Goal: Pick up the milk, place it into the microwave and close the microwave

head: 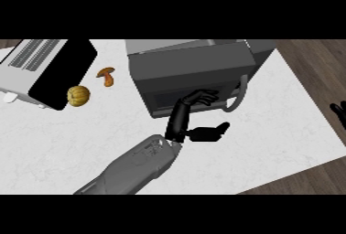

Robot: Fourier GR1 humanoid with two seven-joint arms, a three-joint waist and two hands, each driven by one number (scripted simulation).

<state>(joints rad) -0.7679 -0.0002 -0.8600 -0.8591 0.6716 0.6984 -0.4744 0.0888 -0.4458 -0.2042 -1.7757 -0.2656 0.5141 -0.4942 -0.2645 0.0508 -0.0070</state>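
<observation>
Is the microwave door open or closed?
Closed. The microwave's dark door lies flat against its front, handle alongside, and the left hand rests straight-fingered against it. The milk is not visible.

Matt grey microwave (196, 64), white marbled counter (81, 137)

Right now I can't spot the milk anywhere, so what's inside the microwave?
Can't tell. The microwave door looks shut, with the left hand against its dark window. No milk shows on the counter.

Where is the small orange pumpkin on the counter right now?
In the head view the pumpkin sits at the left of the counter, against the toaster's near corner, just below-left of the brown mushroom.
</observation>
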